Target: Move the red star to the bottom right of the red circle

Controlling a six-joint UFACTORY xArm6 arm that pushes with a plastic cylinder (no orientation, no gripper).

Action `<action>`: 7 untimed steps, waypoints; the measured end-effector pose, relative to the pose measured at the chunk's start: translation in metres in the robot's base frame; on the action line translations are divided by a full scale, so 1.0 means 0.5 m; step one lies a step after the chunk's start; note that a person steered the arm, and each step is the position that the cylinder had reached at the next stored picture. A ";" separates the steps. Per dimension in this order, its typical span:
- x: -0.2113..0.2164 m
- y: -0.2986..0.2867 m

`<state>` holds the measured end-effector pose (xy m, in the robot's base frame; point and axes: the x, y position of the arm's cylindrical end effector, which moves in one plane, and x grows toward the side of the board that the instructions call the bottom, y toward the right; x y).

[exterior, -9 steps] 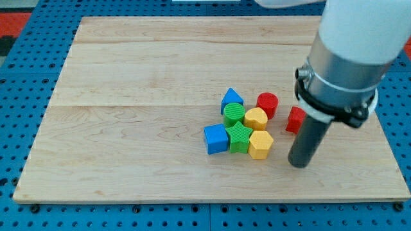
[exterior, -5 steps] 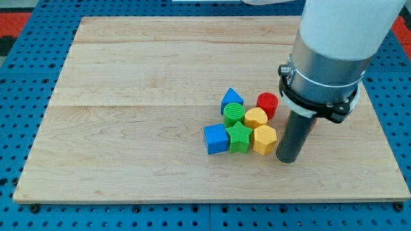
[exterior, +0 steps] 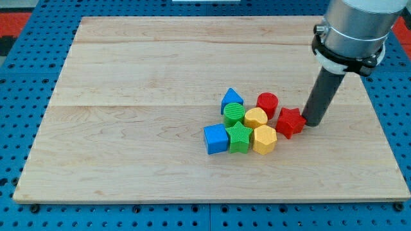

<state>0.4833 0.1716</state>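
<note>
The red star (exterior: 290,122) lay on the wooden tabletop (exterior: 141,128) at the view's right edge of a tight cluster of blocks, just to the lower right of the red circle (exterior: 267,104) and close against it. My tip (exterior: 313,122) stood just beside the star on its right, seemingly touching one of its points, though the contact itself was too fine to be sure of. The arm carried no fingers at all, only the straight dark rod, so there was nothing to be spread or pressed together.

The rod rose toward the view's top right into a grey collar and pale housing, which the frame cut off at the top edge.

Left of the star sat a yellow hexagon (exterior: 264,139), and above that a second yellow block (exterior: 255,118) whose outline was hard to make out, being hemmed in by its neighbours. A green star (exterior: 239,137) lay beside the hexagon, with a blue cube (exterior: 216,138) on its left. A green ribbed block (exterior: 234,113) stood above the green star, its shape partly hidden, and a blue triangle (exterior: 232,98) sat behind it, only its upper part showing.
</note>
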 end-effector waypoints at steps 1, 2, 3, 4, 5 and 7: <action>0.009 -0.008; 0.009 -0.028; 0.009 -0.045; 0.009 -0.015; 0.007 0.074; -0.127 -0.046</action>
<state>0.4198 0.1486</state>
